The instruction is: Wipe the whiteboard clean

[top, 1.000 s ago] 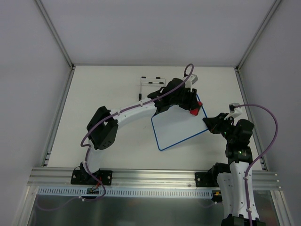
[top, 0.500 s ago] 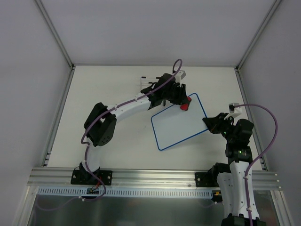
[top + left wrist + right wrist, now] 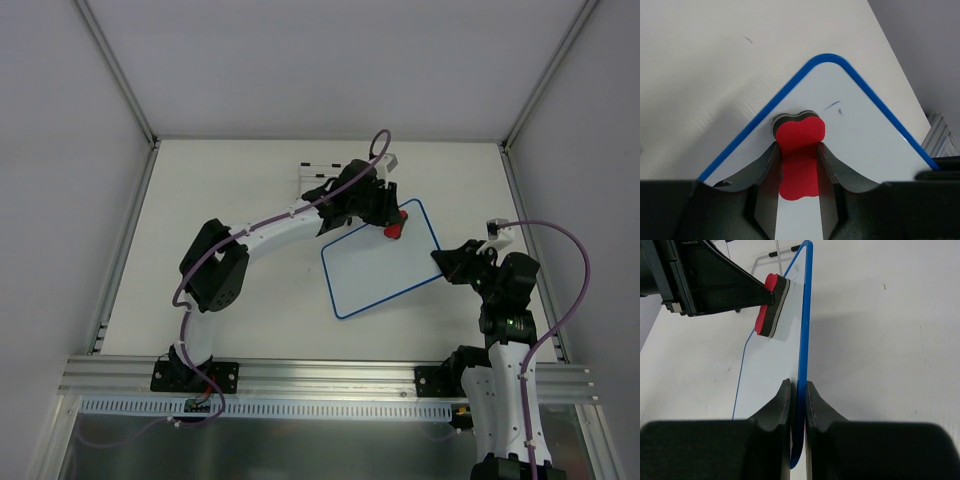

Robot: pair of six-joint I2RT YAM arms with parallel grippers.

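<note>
The whiteboard (image 3: 385,268), white with a thin blue frame, is held up at a tilt over the table right of centre. My left gripper (image 3: 392,222) is shut on the red eraser (image 3: 396,229) and presses it on the board's far corner. In the left wrist view the red eraser (image 3: 800,137) sits between my fingers on the whiteboard (image 3: 875,145), next to a short dark mark (image 3: 832,105). My right gripper (image 3: 445,262) is shut on the board's right corner. In the right wrist view the jaws pinch the whiteboard's blue edge (image 3: 802,355), with the eraser (image 3: 771,305) beyond.
A whitish wire stand (image 3: 322,175) with black end pieces sits on the table behind the left gripper; it also shows in the right wrist view (image 3: 765,257). The enclosure walls ring the table. The aluminium rail (image 3: 320,375) runs along the near edge.
My left gripper carried the eraser from the board's far right edge leftward and away to the far corner, then shifted slightly. The right arm and the board have not moved.
</note>
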